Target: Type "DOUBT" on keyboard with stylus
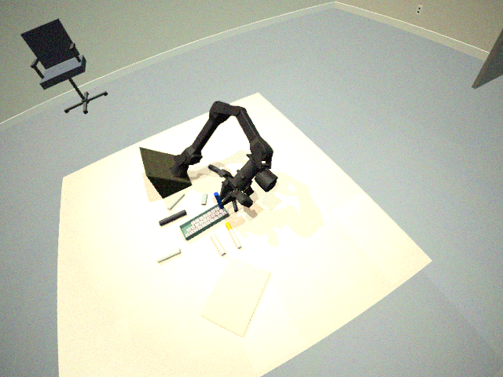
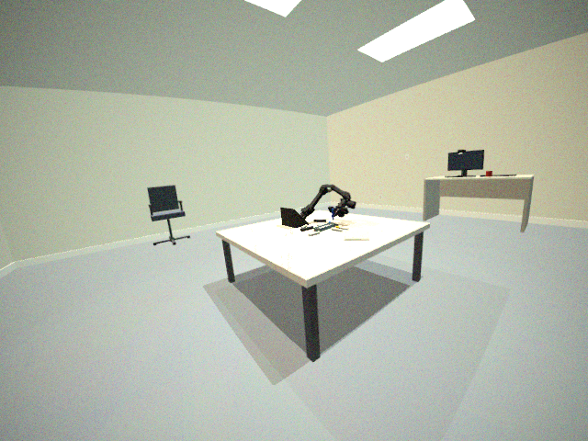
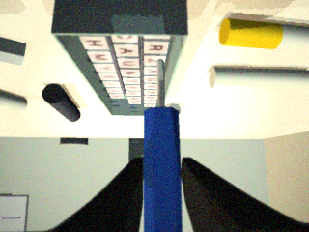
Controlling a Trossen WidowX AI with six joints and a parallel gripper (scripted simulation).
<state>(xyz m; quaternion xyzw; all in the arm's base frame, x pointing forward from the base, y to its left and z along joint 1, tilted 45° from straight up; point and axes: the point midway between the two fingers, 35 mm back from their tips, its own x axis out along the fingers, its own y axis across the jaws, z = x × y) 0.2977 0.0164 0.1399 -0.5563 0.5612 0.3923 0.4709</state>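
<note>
My gripper [image 1: 222, 200] [image 3: 161, 165] is shut on the blue stylus [image 1: 218, 197] [image 3: 162, 140], whose thin grey tip points at the keyboard. The green keyboard [image 1: 205, 222] [image 2: 326, 226] [image 3: 121, 18] has pale keys with dark red letters. In the wrist view the stylus tip appears over the Z key, beside the R key at the near end of the right-hand row. Whether the tip touches the key cannot be told. The gripper is at the keyboard's right end in the top view, and partly hides that end.
A yellow-ended marker [image 1: 233, 235] [image 3: 251, 34] and a white stick [image 1: 218, 245] [image 3: 261, 74] lie beside the keyboard. A black cylinder [image 1: 172, 217] [image 3: 60, 101] and a small block [image 1: 204, 199] [image 3: 12, 50] lie on its other side. A flat pad [image 1: 237, 298] lies farther off.
</note>
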